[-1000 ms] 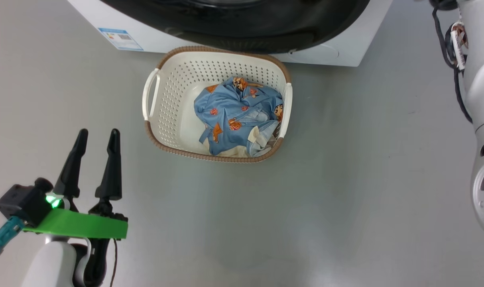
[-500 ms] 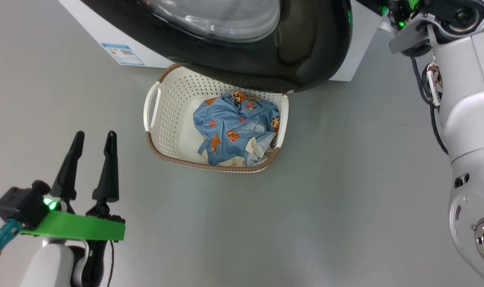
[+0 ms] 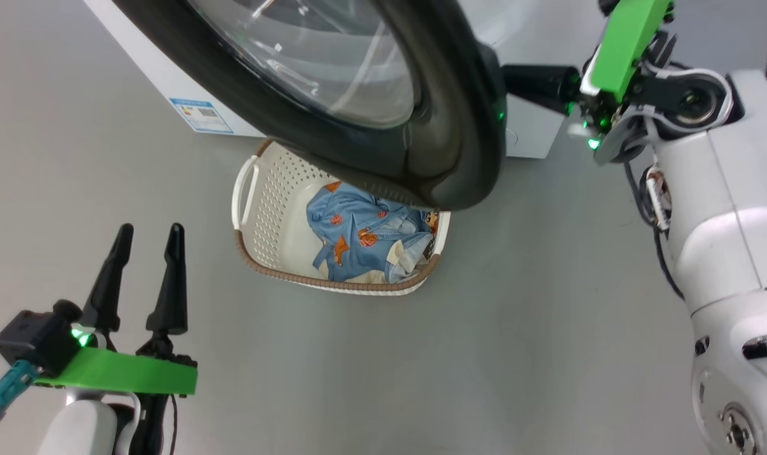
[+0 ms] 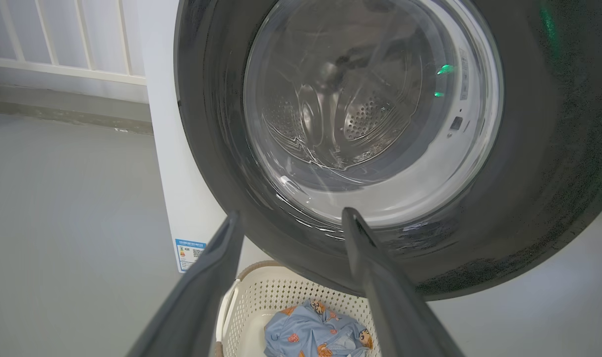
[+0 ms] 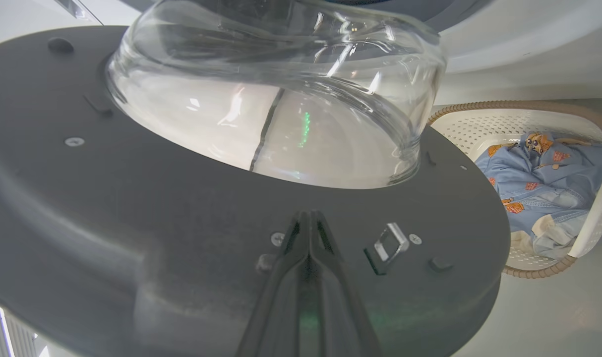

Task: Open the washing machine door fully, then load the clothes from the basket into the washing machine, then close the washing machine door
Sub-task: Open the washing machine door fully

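Note:
The washing machine door [image 3: 465, 126] stands partly swung out over the far end of the basket [image 3: 247, 215], with its glass bowl [image 3: 320, 69] bulging toward the white washing machine [image 3: 162, 69]. My right gripper [image 3: 516, 79] reaches in from the upper right. In the right wrist view it [image 5: 308, 218] is shut, tips on the door's dark inner face [image 5: 132, 208] beside the metal latch [image 5: 390, 243]. The blue bear-print clothes [image 3: 358, 237] lie in the basket. My left gripper [image 3: 146, 234] hangs open and empty, left of the basket. Its wrist view shows the door [image 4: 529, 198] and drum through the glass [image 4: 370, 99].
Grey floor [image 3: 484, 354] spreads around the basket. A blue label sticker [image 3: 200, 117] marks the machine's lower front. A white railing [image 4: 58, 49] runs along the wall left of the machine. My pale right forearm [image 3: 724, 221] fills the right side of the head view.
The head camera has tilted up. The door has swung further out over the basket, and my right gripper has come into view behind its rim. The left gripper stays put.

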### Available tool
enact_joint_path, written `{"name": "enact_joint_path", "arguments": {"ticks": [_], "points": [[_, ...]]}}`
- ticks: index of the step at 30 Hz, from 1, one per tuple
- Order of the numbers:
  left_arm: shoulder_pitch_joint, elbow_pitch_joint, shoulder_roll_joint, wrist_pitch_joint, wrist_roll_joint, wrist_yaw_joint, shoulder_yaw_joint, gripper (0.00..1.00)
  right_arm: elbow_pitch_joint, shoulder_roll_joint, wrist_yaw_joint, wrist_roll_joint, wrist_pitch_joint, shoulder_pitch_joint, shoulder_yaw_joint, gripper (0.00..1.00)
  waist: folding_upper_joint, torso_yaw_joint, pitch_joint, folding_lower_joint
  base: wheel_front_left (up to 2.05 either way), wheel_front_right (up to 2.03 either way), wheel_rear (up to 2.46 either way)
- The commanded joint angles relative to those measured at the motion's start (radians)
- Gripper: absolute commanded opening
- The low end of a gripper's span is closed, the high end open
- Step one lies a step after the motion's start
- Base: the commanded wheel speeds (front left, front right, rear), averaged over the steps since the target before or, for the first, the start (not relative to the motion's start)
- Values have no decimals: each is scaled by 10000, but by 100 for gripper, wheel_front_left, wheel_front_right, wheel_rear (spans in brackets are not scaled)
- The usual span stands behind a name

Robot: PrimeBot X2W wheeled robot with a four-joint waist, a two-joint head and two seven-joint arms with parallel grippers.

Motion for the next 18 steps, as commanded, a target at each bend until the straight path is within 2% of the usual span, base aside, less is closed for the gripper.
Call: {"name": "enact_joint_path", "arguments": {"ticks": [1,11,18], "points": [[56,-244,357,-92,135,-33,382,100,-461,365,75,300,208,213,353,0,0,-8,-117,0,0,0,0],[264,-246,332,-92,274,-33,385,100,-1608,365,75,1952,658,1793,2187,0,0,64,-533,0,0,0,0],[330,-260,319,-92,343,-33,397,100,-2124,365,75,2559,511,2723,3333,0,0,172,-764,0,0,0,0]]}}
